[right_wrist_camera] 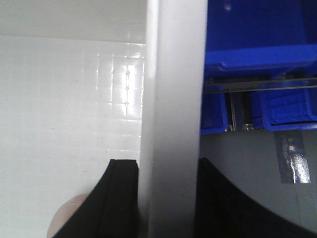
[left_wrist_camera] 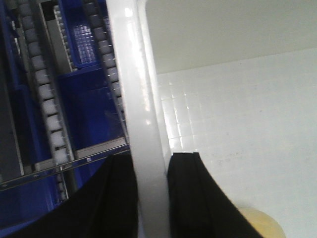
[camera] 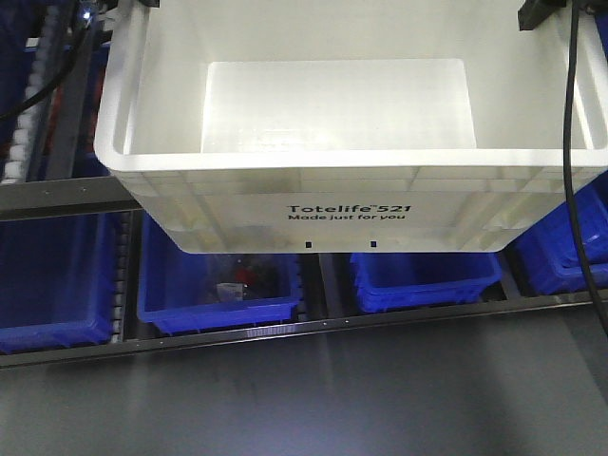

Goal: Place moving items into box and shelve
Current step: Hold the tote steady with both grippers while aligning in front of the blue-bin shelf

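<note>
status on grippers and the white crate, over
Left gripper and right gripper each shut on rim of the box. Box level over blue bins. Black cable hangs by its right end.

Roller shelf rack above grey floor
Blue bins sit side by side on it; one bin holds small unclear items

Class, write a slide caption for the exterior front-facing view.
A white Totelife 521 crate raised over a row of blue bins.
</note>
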Motion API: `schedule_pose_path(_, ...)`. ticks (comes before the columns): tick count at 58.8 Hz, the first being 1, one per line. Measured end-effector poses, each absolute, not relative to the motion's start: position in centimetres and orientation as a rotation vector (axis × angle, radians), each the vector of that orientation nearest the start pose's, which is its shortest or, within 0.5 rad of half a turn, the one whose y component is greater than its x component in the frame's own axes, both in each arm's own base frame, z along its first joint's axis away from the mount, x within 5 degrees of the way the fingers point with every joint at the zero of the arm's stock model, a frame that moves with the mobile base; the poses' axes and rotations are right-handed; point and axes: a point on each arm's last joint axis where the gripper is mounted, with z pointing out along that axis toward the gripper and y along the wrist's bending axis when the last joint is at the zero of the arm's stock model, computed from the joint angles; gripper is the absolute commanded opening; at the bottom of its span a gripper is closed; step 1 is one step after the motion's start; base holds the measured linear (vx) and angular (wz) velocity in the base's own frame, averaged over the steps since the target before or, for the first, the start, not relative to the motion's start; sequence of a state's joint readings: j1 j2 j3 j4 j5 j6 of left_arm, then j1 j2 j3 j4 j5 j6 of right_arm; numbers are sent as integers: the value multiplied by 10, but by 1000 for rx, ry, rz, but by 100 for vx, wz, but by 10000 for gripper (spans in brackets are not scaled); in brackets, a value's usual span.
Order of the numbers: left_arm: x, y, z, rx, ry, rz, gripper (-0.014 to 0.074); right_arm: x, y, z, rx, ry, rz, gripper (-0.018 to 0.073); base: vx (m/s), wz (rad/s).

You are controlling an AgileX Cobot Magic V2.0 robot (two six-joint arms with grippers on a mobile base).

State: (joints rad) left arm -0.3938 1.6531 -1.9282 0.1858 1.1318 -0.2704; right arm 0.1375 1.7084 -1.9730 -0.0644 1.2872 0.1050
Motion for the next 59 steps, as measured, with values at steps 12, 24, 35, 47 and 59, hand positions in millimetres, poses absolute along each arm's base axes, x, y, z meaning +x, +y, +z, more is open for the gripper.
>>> schedule_pose_path(12, 332, -121, 449, 152, 2319, -86, 2, 356, 44, 431, -38, 2504, 26, -5, 5, 45)
schedule_pose_path(24, 332, -120, 449, 152, 2318, -81, 2, 356, 45, 431, -41, 2504, 28, -5, 3, 21)
schedule_pose_path(35, 332, -121, 448, 152, 2319, -85, 2, 356, 45, 431, -41, 2503, 23, -5, 1, 7)
schedule_pose_path(47, 332, -121, 448, 152, 2320, -88, 2, 356, 44, 431, -39, 2503, 22, -5, 1, 4)
schedule_pose_path(59, 332, -121, 448, 152, 2320, -88, 2, 356, 44, 431, -39, 2503, 20, -5, 1, 7)
